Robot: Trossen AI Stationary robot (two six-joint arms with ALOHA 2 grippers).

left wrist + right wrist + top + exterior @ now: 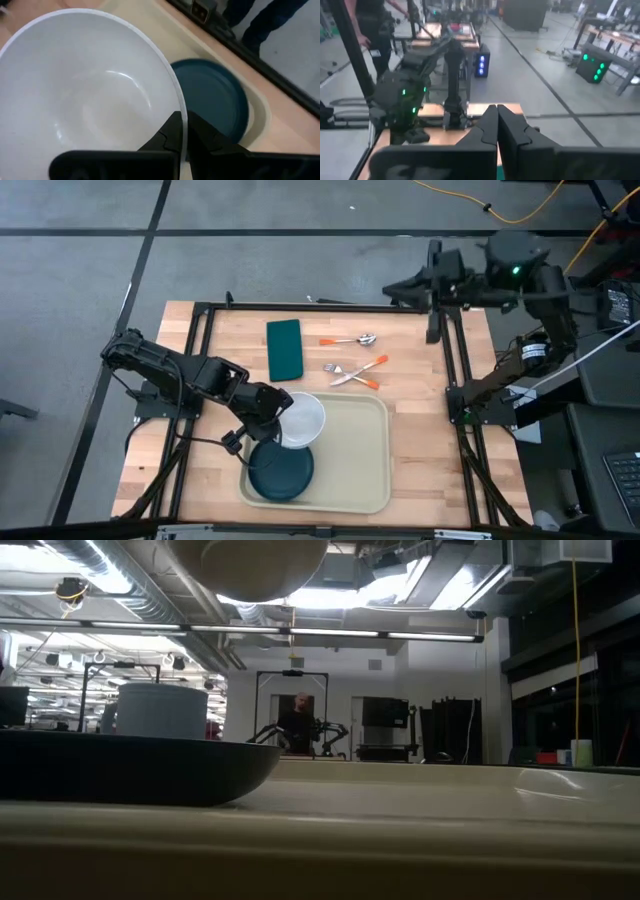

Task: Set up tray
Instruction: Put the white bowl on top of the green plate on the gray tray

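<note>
The beige tray (350, 445) lies on the near middle of the table, with a dark teal plate (281, 471) in its near-left corner. My left gripper (280, 418) is shut on a white bowl (305, 420) over the tray's far-left part. In the low view the bowl's underside (255, 565) hangs high above the plate (130, 768). The left wrist view shows the bowl (85, 95), the plate (217, 97) and the tray's rim (262, 112). My right gripper (496, 125) is shut and parked past the table's far edge, right of centre. My left gripper pinches the white bowl's rim (183, 117), one finger inside the bowl and one outside. It comes at the rim from the table's left side, on the bowl's left edge. The bowl is lifted clear, above the tray and plate.
A dark green napkin (285, 348) lies on the far part of the table. An orange-handled spoon (350, 340) lies right of it, with a fork and knife (355, 373) nearer the tray. The tray's right half (365, 465) is bare. A black frame borders the table.
</note>
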